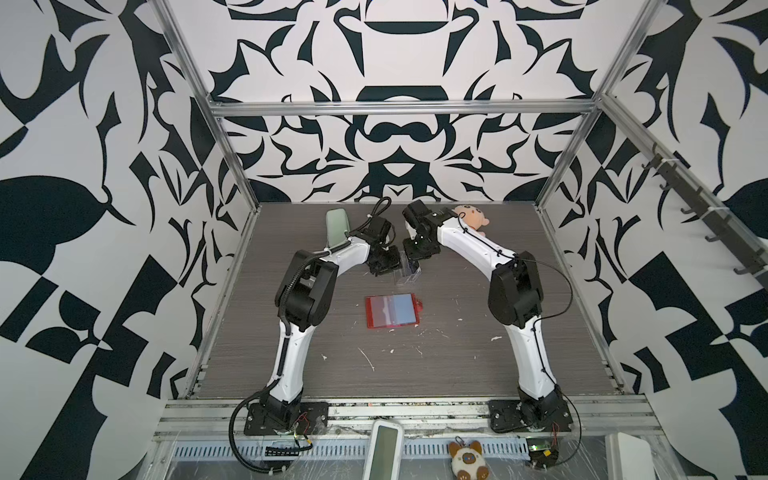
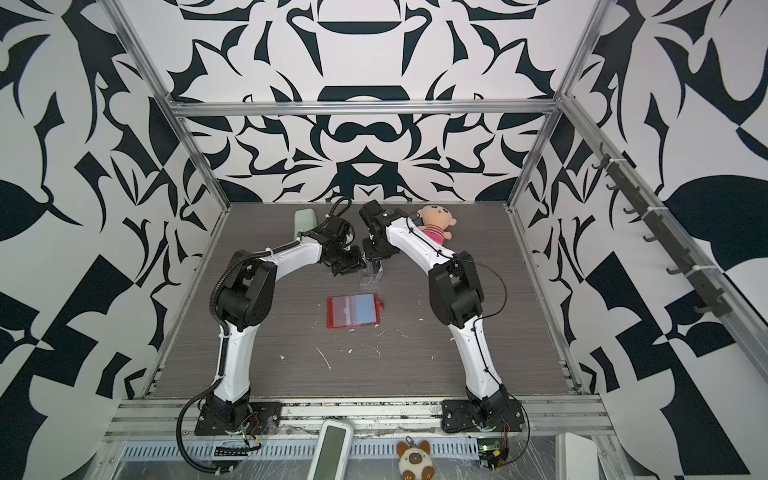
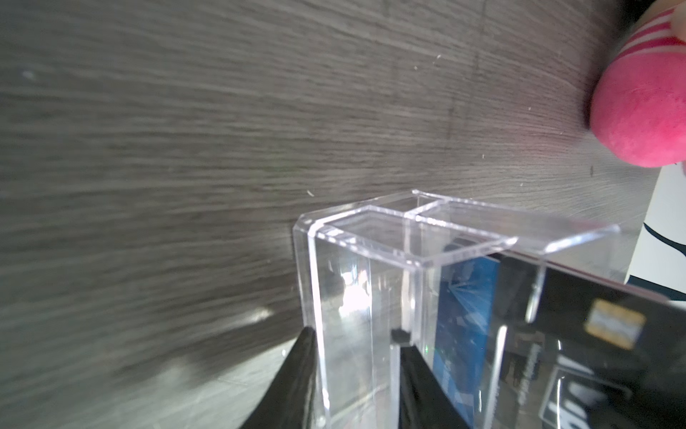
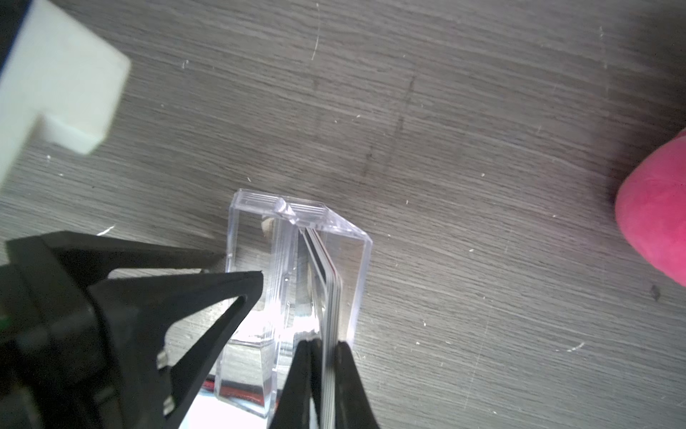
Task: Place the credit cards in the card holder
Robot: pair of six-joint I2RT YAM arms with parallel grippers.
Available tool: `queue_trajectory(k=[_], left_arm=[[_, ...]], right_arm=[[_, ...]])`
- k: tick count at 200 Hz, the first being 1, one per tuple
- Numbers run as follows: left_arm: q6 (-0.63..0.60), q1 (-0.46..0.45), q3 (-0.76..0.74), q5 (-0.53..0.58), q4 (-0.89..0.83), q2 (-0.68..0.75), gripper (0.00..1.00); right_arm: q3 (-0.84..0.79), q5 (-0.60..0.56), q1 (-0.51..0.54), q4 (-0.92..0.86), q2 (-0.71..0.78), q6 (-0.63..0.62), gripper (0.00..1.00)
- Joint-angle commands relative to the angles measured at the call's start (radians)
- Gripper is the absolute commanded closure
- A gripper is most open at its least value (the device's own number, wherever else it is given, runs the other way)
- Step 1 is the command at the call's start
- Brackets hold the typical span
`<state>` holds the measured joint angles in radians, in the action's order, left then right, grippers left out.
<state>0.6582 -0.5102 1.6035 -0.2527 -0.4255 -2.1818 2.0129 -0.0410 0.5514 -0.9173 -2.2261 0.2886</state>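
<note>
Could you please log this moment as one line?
left gripper: grips box | right gripper: pinches cards inside box | holder: open, flat on table, untouched

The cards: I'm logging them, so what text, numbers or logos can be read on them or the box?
Nothing can be read on the cards.
dark card: white lettering, blurred and cropped, unreadable.
blue card: no legible text.
box: no markings.
</note>
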Motion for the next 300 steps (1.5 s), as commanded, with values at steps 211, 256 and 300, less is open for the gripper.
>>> queue_trajectory(k=[211, 256, 300], left_arm=[[-0.019, 0.009, -0.015, 0.004, -0.061, -0.031, 0.62], [-0.092, 0.005, 0.022, -0.109, -0.043, 0.073, 0.49], [-0.146, 0.002, -0.042, -0.091, -0.043, 0.23, 0.43]], right_arm=[[-0.059, 0.019, -0.011, 0.023, 0.171, -0.004, 1.0], [-0.25, 0.117, -0.031, 0.178, 0.325, 0.026, 1.0], [-0.496, 0.266, -0.057, 0.361, 0.495, 0.053, 1.0]])
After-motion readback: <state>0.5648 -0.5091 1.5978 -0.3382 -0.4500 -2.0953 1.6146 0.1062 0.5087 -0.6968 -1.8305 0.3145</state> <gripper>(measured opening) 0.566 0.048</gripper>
